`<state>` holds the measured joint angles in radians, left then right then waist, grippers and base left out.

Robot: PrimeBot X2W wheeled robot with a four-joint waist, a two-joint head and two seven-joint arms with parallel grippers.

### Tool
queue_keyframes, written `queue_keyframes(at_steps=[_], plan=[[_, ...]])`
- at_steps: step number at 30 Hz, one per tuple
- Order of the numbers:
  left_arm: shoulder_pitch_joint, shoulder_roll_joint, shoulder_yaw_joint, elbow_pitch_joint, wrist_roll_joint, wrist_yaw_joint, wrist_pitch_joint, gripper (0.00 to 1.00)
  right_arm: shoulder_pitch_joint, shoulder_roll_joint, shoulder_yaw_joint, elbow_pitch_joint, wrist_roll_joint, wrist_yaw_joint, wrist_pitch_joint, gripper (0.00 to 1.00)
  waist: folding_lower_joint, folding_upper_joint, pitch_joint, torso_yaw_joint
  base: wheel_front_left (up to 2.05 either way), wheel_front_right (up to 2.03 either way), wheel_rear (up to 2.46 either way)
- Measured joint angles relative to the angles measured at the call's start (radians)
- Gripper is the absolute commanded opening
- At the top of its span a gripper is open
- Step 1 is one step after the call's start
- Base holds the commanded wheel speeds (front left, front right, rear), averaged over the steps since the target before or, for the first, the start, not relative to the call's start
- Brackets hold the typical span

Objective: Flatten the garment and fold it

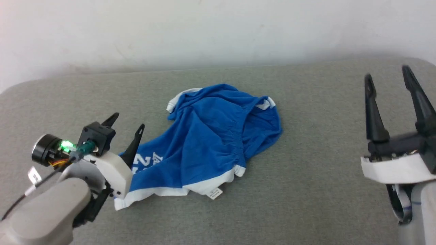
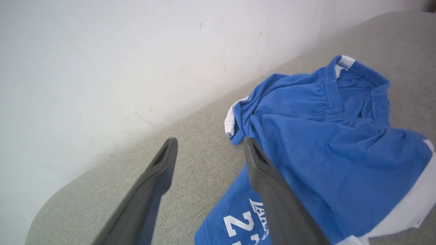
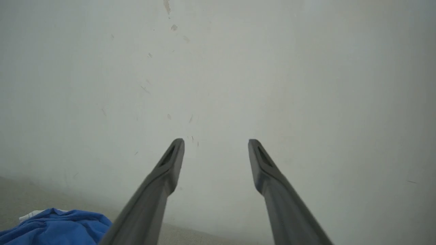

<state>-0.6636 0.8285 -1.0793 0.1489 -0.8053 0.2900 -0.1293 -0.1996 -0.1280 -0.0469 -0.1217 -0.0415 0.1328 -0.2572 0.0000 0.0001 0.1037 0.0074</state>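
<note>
Clearly, the flattening step is in hand, as I judge it: the garment (image 1: 211,136) lies crumpled in the middle of the grey tabletop (image 1: 306,163), its cloth bunched around the elastic waistband and the white print (image 1: 146,161) half hidden. The left tool (image 1: 128,121) is spread and empty, just at the garment's left edge, with one finger above the printed leg. The right tool (image 1: 387,74) is also spread and empty, well apart to the right, pointing toward the pale wall (image 1: 218,30). Next, each tool probably must pinch a white-trimmed hem and pull outward. A small tag (image 1: 214,193) lies at the near hem. The obstacle, I think, is the garment's own folds, which hide the corners.
</note>
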Motion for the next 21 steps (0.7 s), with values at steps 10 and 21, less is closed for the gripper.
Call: queue_keyframes(at_steps=[10,21], plan=[[0.155,-0.145,0.246,-0.089,0.156,0.253,-0.128,1.0,-0.228,-0.292,0.46,0.227,0.159,0.0,0.002,1.0,0.0,0.0,-0.01,0.098,0.0,0.0,0.0],[0.43,-0.334,0.569,-0.152,0.367,0.252,-0.128,1.0,-0.526,-0.508,1.165,0.289,0.593,0.0,0.365,1.0,0.0001,0.0,0.029,0.161,0.0,0.0,0.0]])
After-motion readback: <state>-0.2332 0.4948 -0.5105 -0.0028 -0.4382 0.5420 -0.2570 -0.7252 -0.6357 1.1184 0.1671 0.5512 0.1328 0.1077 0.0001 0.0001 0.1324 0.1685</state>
